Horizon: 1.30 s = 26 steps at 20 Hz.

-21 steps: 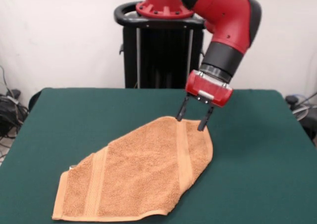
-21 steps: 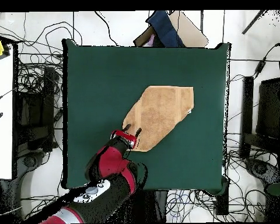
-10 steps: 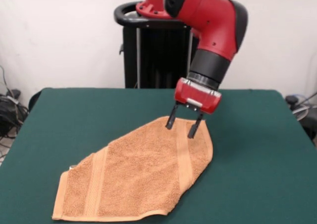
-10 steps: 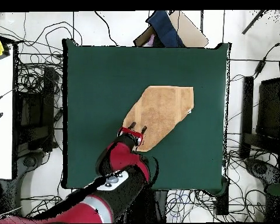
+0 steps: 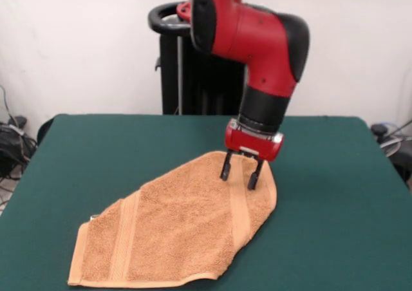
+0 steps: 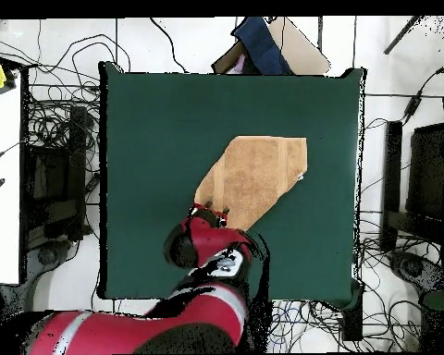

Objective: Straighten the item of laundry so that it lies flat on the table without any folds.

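Towel (image 5: 180, 230) is what sits nearest to me, an orange-tan terry piece spread on the green table (image 5: 77, 168), running at a slant from the near left toward the far right. Its near-left end is broad and squared off, with a woven band (image 5: 125, 236) crossing it just inside the hem. Along the near edge the cloth looks doubled, a thin lower layer peeking out under the top one, so it is not lying as a single flat sheet. A second woven band (image 5: 238, 207) crosses the far end, where the towel narrows to a rounded point. From above, the towel (image 6: 253, 180) shows as a lopsided shape with cut-off corners, lying a little right of the table's (image 6: 152, 120) middle, and something small and pale shows at its right-hand corner, too small to make out.

Over that narrow far end hangs the gripper (image 5: 240, 173), its two dark fingers (image 5: 225, 167) pointing down and spread apart with nothing between them. The tips are at the cloth's surface or just above it; I cannot tell whether they touch. Above them is the red wrist block and the thick red and black arm (image 5: 257, 40). Beyond the table stands a black pedestal (image 5: 193, 72) against a pale wall.
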Available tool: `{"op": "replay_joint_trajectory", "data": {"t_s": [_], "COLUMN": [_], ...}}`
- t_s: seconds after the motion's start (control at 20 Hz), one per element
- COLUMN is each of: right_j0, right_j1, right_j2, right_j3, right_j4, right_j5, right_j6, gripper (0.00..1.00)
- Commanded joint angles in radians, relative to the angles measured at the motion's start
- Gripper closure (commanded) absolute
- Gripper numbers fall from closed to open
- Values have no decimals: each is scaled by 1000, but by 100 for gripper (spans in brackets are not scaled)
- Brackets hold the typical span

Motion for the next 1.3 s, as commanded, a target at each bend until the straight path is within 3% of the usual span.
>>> {"op": "replay_joint_trajectory", "data": {"t_s": [0.05,0.5,1.3], "right_j0": [-94,-157,-110], "right_j1": [-25,-32,70], "right_j2": [294,353,287], "right_j3": [-44,-26,-116], "right_j4": [-63,-104,-133], "right_j5": [229,279,197], "right_j6": [-44,-37,19], "gripper": [0,0,0]}}
